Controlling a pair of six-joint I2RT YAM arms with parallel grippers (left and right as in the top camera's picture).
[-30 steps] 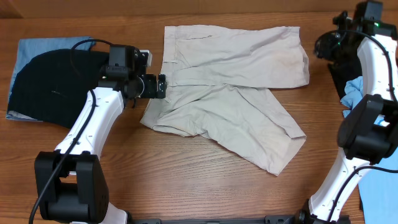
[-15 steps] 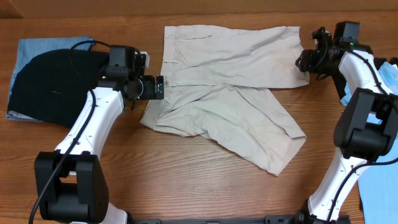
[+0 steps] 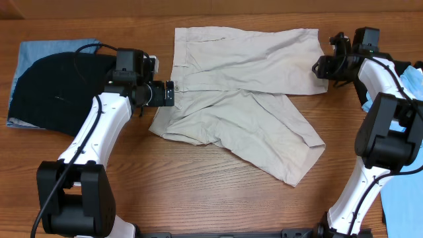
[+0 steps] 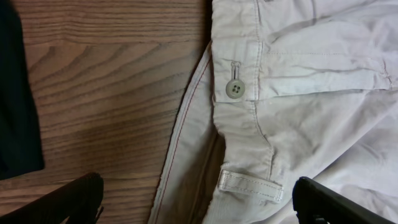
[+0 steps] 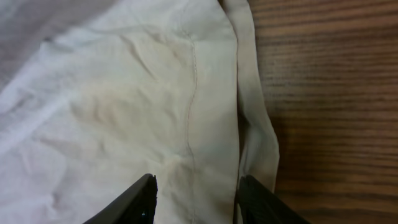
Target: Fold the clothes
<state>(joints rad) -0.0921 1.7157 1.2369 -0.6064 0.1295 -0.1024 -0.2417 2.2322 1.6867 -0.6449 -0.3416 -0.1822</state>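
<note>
- 1 pair of beige shorts (image 3: 238,99) lies spread flat on the wooden table (image 3: 198,192), waistband to the left. Its 2 legs point right: the upper runs straight, the lower angles toward the near edge.
- 2 arms are in view. The left gripper (image 3: 168,92) sits at the waistband and the right gripper (image 3: 322,66) at the hem of the upper leg.
- In the left wrist view, the left gripper's 2 fingers (image 4: 81,196) are spread wide and grasp nothing. Only their dark tips show at the bottom corners.
- Between those fingers, that view shows 1 button (image 4: 234,89) with its buttonhole and 1 belt loop (image 4: 249,185) on the waistband.
- In the right wrist view, the right gripper's fingers (image 5: 134,202) are apart and unclenched. They straddle the hem's folded edge, with cloth lying between them.
- 1 black knit garment (image 3: 53,92) lies at the far left, covering most of a light blue cloth (image 3: 39,53) so that only its border shows.
- More blue fabric (image 3: 373,99) at the right is partly hidden by the right arm and cut off by the picture's edge.
</note>
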